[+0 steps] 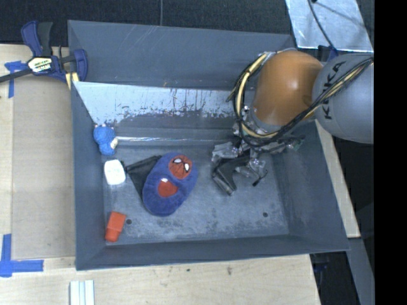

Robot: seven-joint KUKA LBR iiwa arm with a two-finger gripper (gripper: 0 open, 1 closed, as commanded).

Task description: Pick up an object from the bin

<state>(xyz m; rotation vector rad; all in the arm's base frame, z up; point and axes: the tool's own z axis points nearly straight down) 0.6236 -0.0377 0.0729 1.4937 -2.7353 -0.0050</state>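
Camera view, contents of grey bin, clock directions read from the middle of the bin floor.

Item 1: gripper, at 3 o'clock, low over bare floor. Its two dark fingers stand apart with nothing between them, so it is released and empty. The orange-brown wrist cover sits above it toward 1 o'clock.

Item 2: blue slipper with a red spider-mask face, soft and rounded, lying flat at 9 o'clock. It is the thing nearest the gripper, near it but not touching.

Item 3: black flat piece, touching or partly under the slipper's 10 o'clock edge; which of the two cannot be told.

Item 4: white block, against the left wall at 9 o'clock, just beside the black piece.

Item 5: small blue figure, far left corner, 10 o'clock.

Item 6: orange block, near left corner, 8 o'clock, well apart from the rest.

Step in hand, as judged: approach, with nothing grasped and no thing yet between the fingers.

Next move, as judged: shift toward 9 o'clock to straddle the slipper, or choose another item, then lower and close. The slipper is broad and soft, so a pinch on its rim looks more likely to hold.
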